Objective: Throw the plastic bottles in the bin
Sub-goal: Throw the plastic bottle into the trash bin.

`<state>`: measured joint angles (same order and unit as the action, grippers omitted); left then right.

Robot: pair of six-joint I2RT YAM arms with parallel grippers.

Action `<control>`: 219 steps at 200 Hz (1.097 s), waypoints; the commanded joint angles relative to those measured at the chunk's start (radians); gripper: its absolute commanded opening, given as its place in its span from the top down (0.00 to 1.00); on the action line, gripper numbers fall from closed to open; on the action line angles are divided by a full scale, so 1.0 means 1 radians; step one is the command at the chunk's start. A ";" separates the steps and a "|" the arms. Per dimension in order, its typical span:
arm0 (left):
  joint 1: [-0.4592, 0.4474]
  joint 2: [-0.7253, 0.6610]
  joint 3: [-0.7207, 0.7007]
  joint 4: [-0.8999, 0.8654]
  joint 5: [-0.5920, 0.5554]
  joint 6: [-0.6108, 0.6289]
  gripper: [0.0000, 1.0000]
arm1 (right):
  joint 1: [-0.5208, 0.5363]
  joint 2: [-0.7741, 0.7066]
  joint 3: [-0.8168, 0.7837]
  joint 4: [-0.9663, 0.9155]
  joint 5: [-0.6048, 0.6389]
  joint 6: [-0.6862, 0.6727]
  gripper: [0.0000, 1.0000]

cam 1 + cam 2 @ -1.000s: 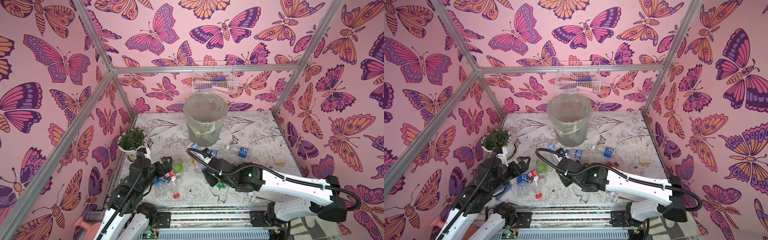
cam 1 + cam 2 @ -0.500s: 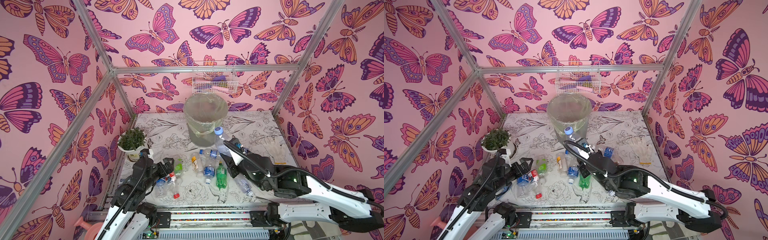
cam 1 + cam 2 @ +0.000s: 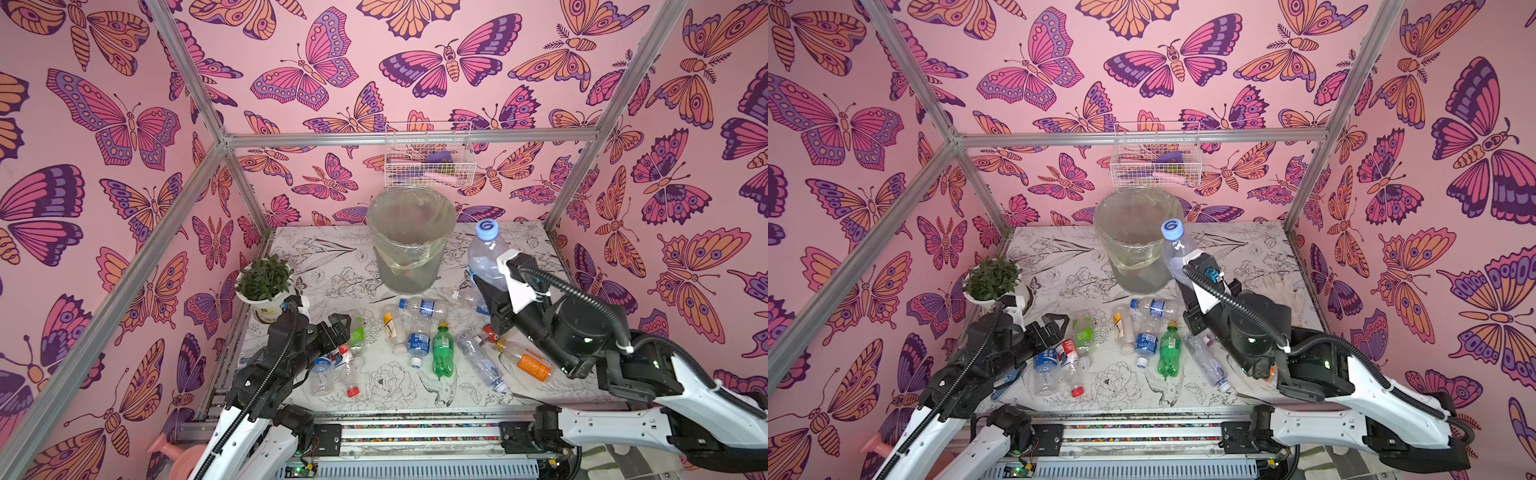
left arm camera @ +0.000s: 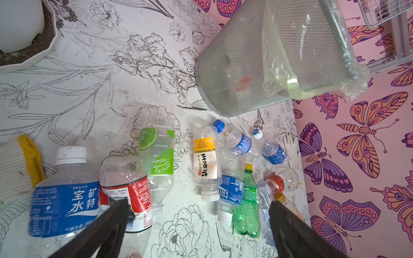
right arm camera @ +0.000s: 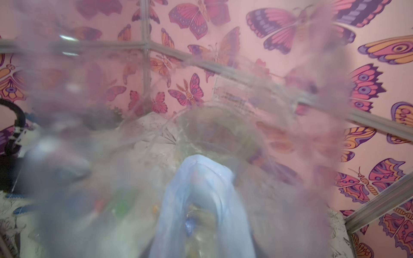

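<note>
Clear bottle w/ blue cap (image 3: 484,259) is up off the bench (image 3: 332,257), cap uppermost, tilted, near the bin (image 3: 399,274) on the R-arm side. Right gripper (image 3: 492,278): jaws clamped on its body. R wrist view is mostly blurred plastic.

Bin stands upright toward bench back and is lined w/ a thin bag. L wrist view shows a faint red smear thru its mesh wall, can't tell what.

Other bottles lie on the bench in front of the bin:
- green bottle (image 3: 442,351)
- orange-label bottle (image 3: 532,365)
- yellow-label bottle (image 3: 390,328)
- lime-label bottle (image 3: 356,330)
- red-label bottle (image 3: 347,361)

Left gripper (image 4: 198,202) hovers well above the bench near the red-label bottle, jaws spread wide, nothing held.

Wire basket (image 3: 428,166) on back wall holds purple + pink items. Flowerpot (image 3: 266,305) w/ plant is on the L-arm side.
</note>
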<state>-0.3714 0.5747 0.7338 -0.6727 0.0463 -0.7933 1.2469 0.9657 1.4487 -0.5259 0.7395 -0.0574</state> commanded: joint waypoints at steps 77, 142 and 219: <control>0.003 0.000 0.005 0.020 0.010 0.031 0.01 | -0.218 0.343 0.481 0.017 -0.246 -0.052 1.00; 0.004 0.005 0.020 0.016 0.007 0.044 0.01 | -0.514 0.605 0.671 -0.079 -0.605 0.190 1.00; 0.003 -0.013 0.030 0.008 0.004 0.043 0.01 | -0.639 0.941 1.007 -0.384 -0.668 0.261 0.01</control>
<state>-0.3714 0.5762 0.7395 -0.6621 0.0536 -0.7670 0.6022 1.9350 2.3672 -0.7963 0.1024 0.1848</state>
